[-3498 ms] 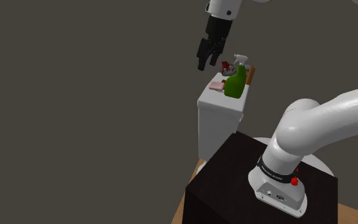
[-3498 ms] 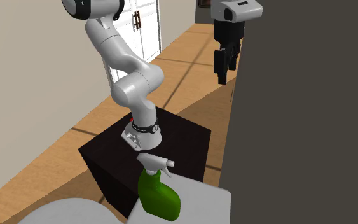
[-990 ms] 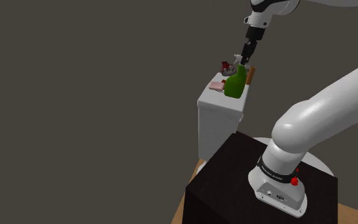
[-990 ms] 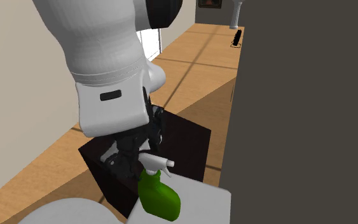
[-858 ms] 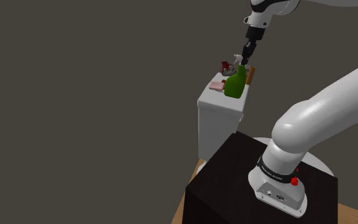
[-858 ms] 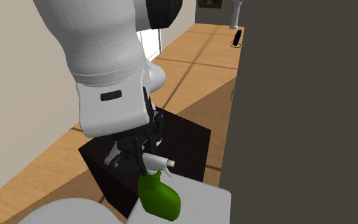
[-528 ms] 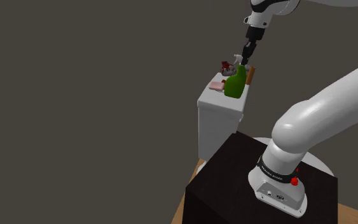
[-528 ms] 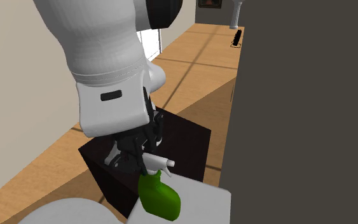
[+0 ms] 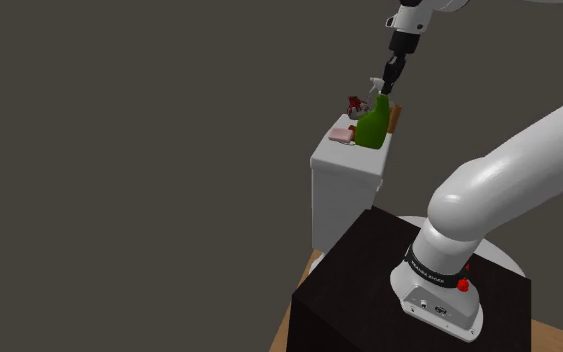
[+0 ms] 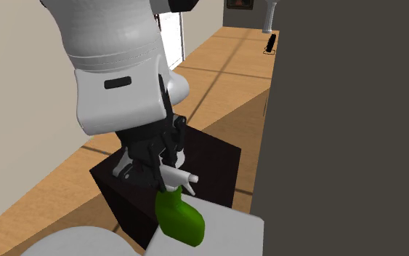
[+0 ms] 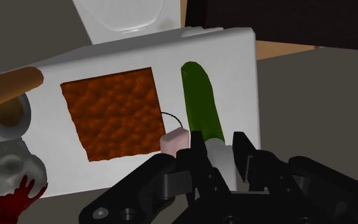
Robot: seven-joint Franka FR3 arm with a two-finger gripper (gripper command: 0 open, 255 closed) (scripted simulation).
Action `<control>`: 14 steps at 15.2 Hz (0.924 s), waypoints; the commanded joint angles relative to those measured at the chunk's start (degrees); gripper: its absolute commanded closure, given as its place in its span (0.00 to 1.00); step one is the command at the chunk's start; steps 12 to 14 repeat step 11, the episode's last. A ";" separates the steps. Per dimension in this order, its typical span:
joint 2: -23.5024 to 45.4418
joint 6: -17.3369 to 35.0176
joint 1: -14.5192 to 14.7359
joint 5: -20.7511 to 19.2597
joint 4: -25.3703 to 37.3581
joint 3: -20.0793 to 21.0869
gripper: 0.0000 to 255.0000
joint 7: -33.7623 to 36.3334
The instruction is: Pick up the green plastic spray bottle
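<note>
The green spray bottle (image 9: 371,126) with a white spray head (image 10: 178,177) hangs tilted just over the white toilet tank lid (image 9: 341,158). My black gripper (image 9: 393,80) comes down from above and is shut on the bottle's neck under the head. In the second exterior view the gripper (image 10: 160,164) clasps the top of the bottle (image 10: 178,217), whose base sits low over the lid (image 10: 228,234). In the wrist view the fingers (image 11: 196,160) clamp the white neck, and the green body (image 11: 201,102) stretches away from the gripper (image 11: 219,151).
On the lid lie an orange-brown square (image 11: 110,111), a brown roll (image 11: 7,89), a pink piece (image 11: 174,141) and a grey-and-red object (image 11: 6,172). A dark wall (image 10: 355,131) stands close beside the tank. The black stand (image 9: 389,290) is below.
The fingers closed on the bottle's neck about a second ago. Since then the gripper has risen a little, and the bottle has lifted and tilted with it.
</note>
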 commanded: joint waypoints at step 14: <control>1.56 -7.58 0.69 1.01 9.02 0.61 1.00 -0.10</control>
